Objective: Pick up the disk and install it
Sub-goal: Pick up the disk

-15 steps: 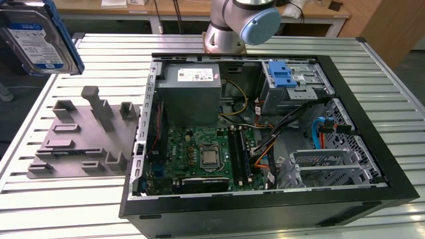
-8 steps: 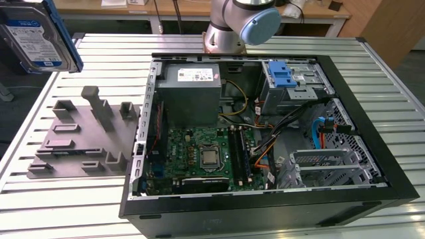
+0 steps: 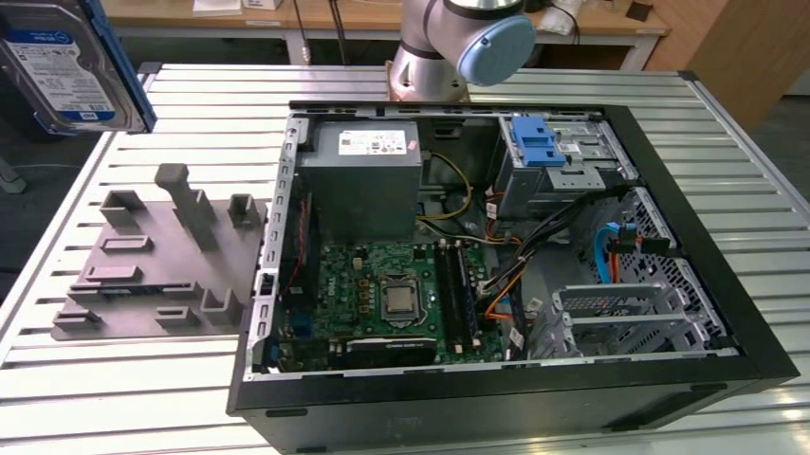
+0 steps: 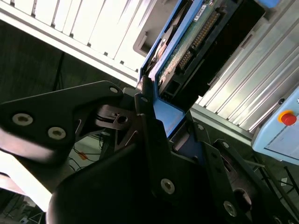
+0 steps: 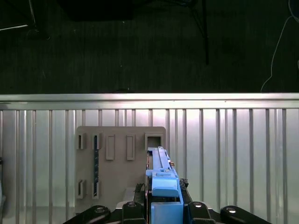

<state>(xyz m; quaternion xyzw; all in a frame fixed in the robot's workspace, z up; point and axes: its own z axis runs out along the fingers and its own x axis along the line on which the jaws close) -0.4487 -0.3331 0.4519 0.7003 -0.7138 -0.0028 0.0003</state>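
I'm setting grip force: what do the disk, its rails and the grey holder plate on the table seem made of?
The disk: silver-grey metal body, going by its dull sheen, under a glossy blue-and-white label. Its rails: blue plastic, judging by the even colour and moulded shapes. The holder plate: matte grey, probably plastic, though the look leaves that open.

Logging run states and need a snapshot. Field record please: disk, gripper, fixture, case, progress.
disk: off the table, in the air at the exterior view's upper left, label facing the camera
gripper: jaws shut on the disk
fixture plate: grey, slotted, on the table, to the exterior view's left of the case
case: open, internals exposed
drive cage: inside the case, blue latch on top
progress: disk picked up, not in the case
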